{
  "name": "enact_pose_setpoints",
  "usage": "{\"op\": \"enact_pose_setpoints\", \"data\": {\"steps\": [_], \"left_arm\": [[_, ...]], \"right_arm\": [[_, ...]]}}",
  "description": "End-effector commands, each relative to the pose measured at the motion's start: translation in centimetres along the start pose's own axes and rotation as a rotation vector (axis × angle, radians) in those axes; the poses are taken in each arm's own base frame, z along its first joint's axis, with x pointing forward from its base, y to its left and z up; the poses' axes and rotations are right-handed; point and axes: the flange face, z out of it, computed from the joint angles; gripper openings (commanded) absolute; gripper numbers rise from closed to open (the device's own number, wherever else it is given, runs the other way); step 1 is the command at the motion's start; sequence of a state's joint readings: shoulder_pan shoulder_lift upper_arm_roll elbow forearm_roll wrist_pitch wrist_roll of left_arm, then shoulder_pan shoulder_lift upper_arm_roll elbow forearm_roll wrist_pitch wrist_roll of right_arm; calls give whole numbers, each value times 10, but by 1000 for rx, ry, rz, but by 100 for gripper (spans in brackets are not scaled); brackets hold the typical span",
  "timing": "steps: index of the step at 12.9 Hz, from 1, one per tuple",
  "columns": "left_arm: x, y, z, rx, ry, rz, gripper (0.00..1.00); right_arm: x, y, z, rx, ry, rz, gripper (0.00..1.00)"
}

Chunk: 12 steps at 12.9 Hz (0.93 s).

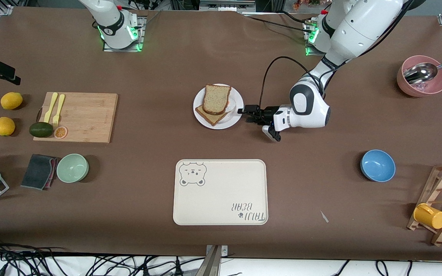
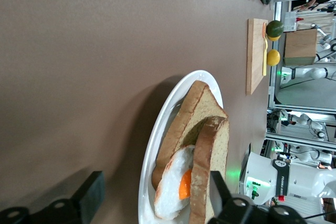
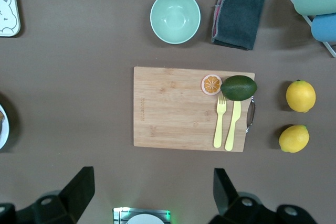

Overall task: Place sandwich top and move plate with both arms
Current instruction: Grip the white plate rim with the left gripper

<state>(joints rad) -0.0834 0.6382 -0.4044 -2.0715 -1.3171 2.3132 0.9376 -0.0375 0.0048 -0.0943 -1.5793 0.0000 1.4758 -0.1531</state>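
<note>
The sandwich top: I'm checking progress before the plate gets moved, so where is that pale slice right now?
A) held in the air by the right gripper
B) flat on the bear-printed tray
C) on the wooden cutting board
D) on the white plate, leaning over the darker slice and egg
D: the sandwich top rests on the plate over the darker slice, with the left gripper at the plate's rim.

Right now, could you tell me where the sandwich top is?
The sandwich top leans on the egg slice on the plate, beside the open left gripper.
</note>
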Motion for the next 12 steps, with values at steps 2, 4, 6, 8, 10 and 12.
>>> {"op": "enact_pose_setpoints", "data": {"steps": [2,4,6,8,10,12], "left_arm": [[-5,-4,4,-49,21,3,79],[-5,-3,6,-52,19,3,72],[-6,-2,7,-67,12,2,63],[-8,-7,10,-70,8,-5,51],[-12,-12,21,-95,26,-5,50],[-14,-13,24,-103,33,7,49]], "right_arm": [[-6,0,-8,-8,1,-5,100],[-6,0,-8,-8,1,-5,100],[-7,0,-9,-8,3,-5,100],[-7,0,-9,-8,3,-5,100],[-7,-1,-9,-10,2,-8,100],[-7,-1,-9,-9,3,-8,100]]}}
